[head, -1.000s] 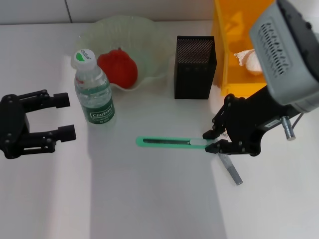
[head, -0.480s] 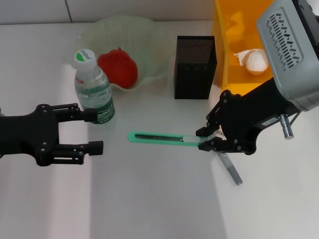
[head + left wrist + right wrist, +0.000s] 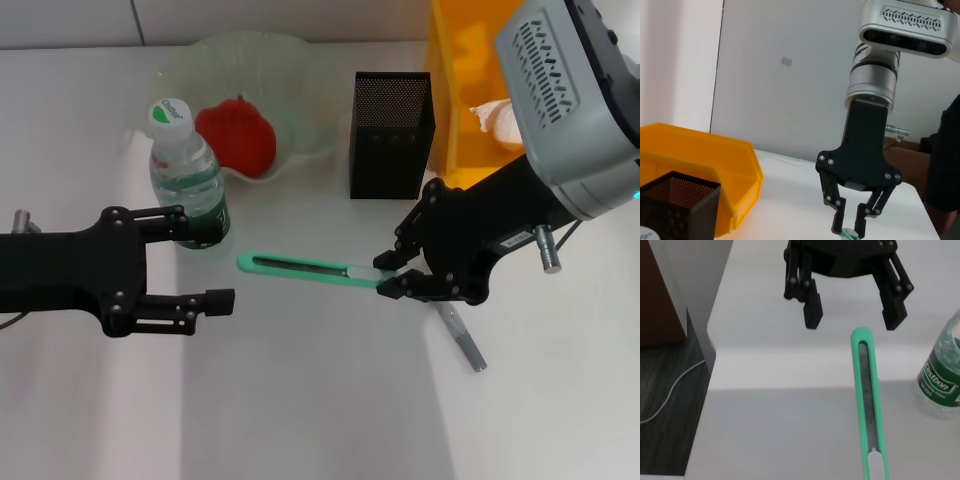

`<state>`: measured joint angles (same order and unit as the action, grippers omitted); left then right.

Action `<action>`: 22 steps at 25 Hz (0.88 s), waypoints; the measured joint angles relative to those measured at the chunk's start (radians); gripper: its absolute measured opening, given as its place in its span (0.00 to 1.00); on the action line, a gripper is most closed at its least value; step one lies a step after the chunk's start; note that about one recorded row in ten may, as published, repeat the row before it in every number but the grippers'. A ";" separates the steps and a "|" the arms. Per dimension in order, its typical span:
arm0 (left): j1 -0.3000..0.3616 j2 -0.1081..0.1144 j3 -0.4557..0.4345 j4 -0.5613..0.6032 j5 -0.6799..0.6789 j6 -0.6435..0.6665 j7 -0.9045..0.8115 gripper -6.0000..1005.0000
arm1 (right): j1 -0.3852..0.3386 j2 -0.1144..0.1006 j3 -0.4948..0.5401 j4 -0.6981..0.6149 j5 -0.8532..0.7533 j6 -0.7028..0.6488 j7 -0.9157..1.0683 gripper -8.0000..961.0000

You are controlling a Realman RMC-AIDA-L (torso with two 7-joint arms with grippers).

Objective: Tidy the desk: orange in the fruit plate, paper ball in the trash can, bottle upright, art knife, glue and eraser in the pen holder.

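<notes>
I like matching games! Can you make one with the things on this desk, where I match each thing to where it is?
Things:
1. art knife
2. bottle
3. paper ball
4. orange

Places:
A. in the fruit plate
B. in the yellow trash can
C. one end held by the right gripper
D. standing upright next to the fruit plate

Pairs: 1-C, 2-D, 3-B, 4-A
</notes>
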<state>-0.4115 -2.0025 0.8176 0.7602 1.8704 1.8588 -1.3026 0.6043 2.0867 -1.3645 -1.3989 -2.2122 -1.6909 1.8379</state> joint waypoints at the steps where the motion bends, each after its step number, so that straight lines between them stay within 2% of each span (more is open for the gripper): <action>1: 0.000 0.000 0.000 0.000 0.000 0.000 0.000 0.80 | 0.003 0.000 0.000 0.008 0.002 0.006 0.000 0.18; 8: 0.000 -0.017 0.001 0.009 0.001 -0.031 0.042 0.76 | 0.015 0.000 -0.048 0.039 0.003 0.057 0.000 0.18; 20: -0.001 -0.033 0.003 0.017 0.036 -0.040 0.074 0.69 | 0.029 0.000 -0.053 0.072 0.015 0.068 -0.002 0.18; 22: -0.004 -0.049 0.002 0.026 0.063 -0.062 0.075 0.68 | 0.029 0.001 -0.056 0.072 0.016 0.068 -0.002 0.18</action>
<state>-0.4153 -2.0511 0.8199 0.7860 1.9330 1.7967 -1.2279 0.6337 2.0873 -1.4204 -1.3268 -2.1961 -1.6228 1.8361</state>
